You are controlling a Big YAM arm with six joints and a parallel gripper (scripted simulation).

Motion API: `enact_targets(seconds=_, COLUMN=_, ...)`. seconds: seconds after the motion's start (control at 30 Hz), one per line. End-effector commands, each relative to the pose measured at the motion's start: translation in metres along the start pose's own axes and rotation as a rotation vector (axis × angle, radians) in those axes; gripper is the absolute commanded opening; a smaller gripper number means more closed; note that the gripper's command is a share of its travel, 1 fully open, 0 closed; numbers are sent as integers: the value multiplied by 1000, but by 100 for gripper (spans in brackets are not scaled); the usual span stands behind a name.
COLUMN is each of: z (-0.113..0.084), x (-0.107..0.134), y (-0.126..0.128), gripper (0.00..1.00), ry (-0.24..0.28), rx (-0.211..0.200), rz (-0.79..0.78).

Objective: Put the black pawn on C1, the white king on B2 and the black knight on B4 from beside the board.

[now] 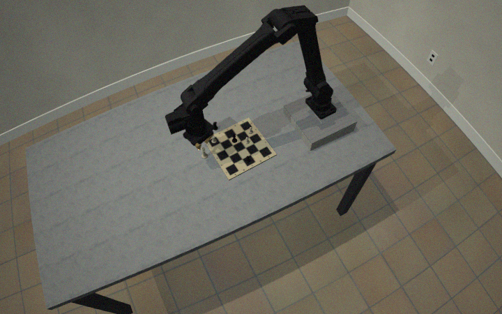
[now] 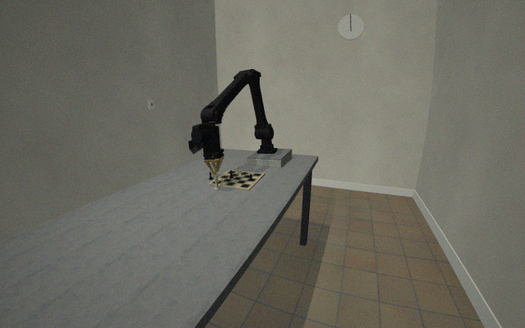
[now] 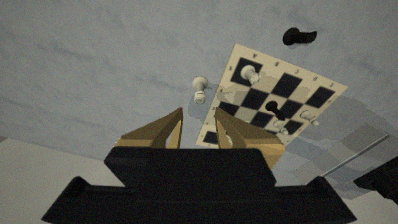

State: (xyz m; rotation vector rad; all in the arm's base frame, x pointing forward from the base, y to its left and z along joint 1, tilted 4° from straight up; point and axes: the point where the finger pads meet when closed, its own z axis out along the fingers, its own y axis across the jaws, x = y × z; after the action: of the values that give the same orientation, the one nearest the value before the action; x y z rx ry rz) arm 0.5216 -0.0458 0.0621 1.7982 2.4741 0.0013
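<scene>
The white king (image 1: 204,153) (image 2: 216,183) (image 3: 200,89) stands upright on the table beside the board's A side. My gripper (image 1: 203,144) (image 2: 215,173) (image 3: 199,111) is part open, with nothing held. Its fingertips are above the king, close to its top. The black knight (image 1: 214,125) (image 2: 210,176) (image 3: 300,36) stands on the table beyond the board's far edge. A small black piece (image 1: 249,159) (image 2: 251,177), seemingly the black pawn, stands upright on C1 of the board (image 1: 229,177) (image 3: 342,89). In the wrist view the gripper hides that part. B2 and B4 show no piece.
Other pieces stand on the board: a black piece (image 1: 234,138) (image 2: 230,174) (image 3: 275,109) near its middle, a white piece (image 1: 213,140) (image 3: 250,74) at the A corner, and two white pieces (image 1: 247,140) (image 1: 250,130) towards the arm's grey base block (image 1: 330,136) (image 2: 268,161).
</scene>
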Motion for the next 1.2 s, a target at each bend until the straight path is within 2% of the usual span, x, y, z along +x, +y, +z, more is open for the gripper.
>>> enact_targets(seconds=0.0, z=-3, x=-2, y=13, gripper=39, ry=-13, rx=-19, rz=8)
enact_targets(seconds=0.83, z=-3, x=-2, y=14, gripper=39, ry=-13, rx=-19, rz=8)
enact_targets(seconds=1.17, z=-9, x=-4, y=21, gripper=39, ry=-19, rx=-33, rz=7)
